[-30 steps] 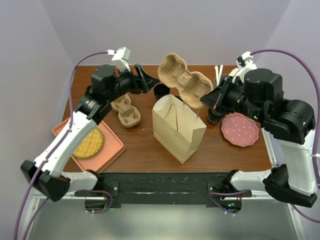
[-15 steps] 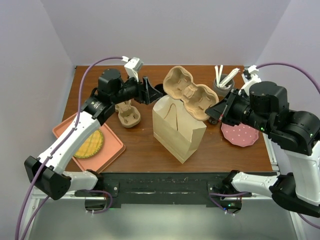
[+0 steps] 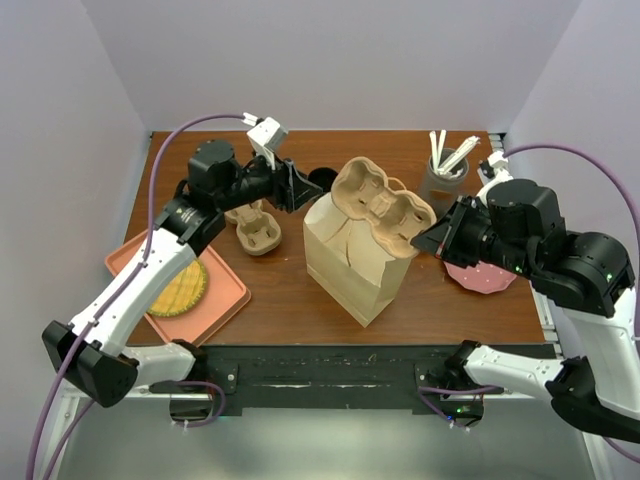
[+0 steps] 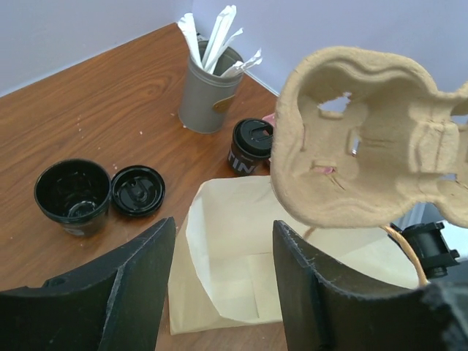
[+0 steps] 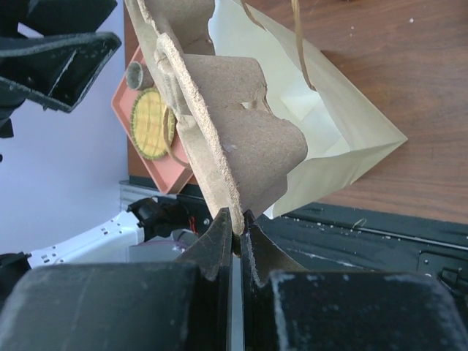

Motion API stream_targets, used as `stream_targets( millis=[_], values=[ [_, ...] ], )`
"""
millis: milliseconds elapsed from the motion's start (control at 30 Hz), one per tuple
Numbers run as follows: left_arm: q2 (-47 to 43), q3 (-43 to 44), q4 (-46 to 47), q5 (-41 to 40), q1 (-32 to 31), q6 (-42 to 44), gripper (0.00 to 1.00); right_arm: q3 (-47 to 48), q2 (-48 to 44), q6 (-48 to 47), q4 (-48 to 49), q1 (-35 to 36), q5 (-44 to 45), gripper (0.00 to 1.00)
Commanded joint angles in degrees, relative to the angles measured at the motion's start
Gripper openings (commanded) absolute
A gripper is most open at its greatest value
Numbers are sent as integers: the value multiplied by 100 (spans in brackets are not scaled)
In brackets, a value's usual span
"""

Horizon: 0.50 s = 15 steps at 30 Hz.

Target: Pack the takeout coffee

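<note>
The takeout coffee (image 4: 251,145), a black cup with a sip lid, stands behind the open paper bag (image 4: 241,263) in the left wrist view; in the top view it is hidden. My right gripper (image 3: 427,238) is shut on the edge of a pulp cup carrier (image 3: 385,203) and holds it tilted over the bag's mouth (image 3: 350,262). The right wrist view shows the jaws (image 5: 238,218) pinching the carrier's rim (image 5: 234,146) above the bag (image 5: 329,124). My left gripper (image 3: 295,186) is open and empty, behind and left of the bag, looking into it (image 4: 225,228).
A lidless black cup (image 4: 73,194) and a loose black lid (image 4: 137,190) sit behind the bag. A grey tin of stirrers (image 3: 443,170) is at the back right, and a pink dotted plate (image 3: 482,276) at the right. A smaller pulp carrier (image 3: 255,228) and a salmon tray (image 3: 218,300) holding a yellow waffle (image 3: 180,286) are at the left.
My right gripper has carried the pulp carrier forward and down from behind the bag to over its mouth. My left gripper moved right toward the bag, still open.
</note>
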Motion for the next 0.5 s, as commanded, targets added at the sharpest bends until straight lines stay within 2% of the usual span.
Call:
stream_targets(
  millis=[0, 333, 467],
  values=[
    [248, 304, -63, -106, 10, 404, 61, -220, -108, 266, -550, 15, -302, 0],
    [364, 164, 87, 114, -8, -167, 54, 95, 68, 425, -453, 15, -329, 0],
    [328, 84, -97, 167, -60, -1, 59, 341, 156, 425, -515, 15, -153, 0]
  ],
)
